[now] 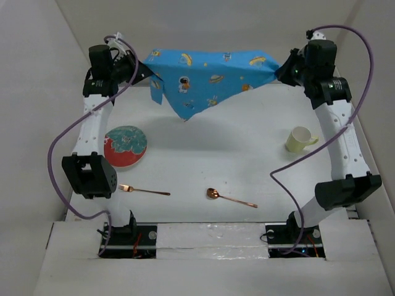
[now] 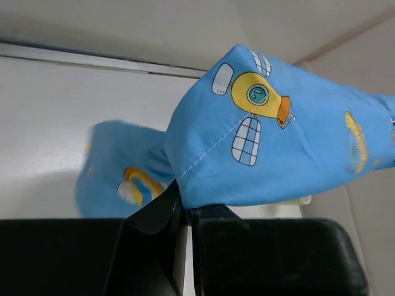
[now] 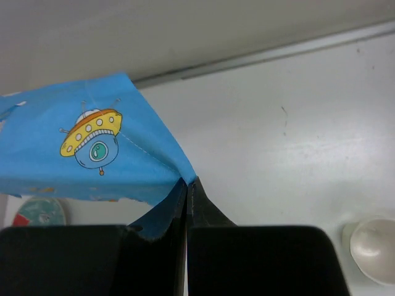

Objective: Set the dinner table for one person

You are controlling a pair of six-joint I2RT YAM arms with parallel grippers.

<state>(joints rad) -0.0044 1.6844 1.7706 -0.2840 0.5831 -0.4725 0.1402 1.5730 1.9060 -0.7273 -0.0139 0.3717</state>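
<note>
While left tool [image 2: 185,206] and right tool [image 3: 186,185] each clamp a corner of the sagging placemat [image 1: 207,77], bench [image 1: 247,166] lies below both, untouched.

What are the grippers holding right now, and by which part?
Both hold the blue placemat: the left gripper pinches a corner at one end, the right gripper a corner at the other, and it sags between them.

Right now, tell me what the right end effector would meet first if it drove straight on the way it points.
The right end effector, shut on the blue cloth, would likely meet bare table next; depth is unclear.
</note>
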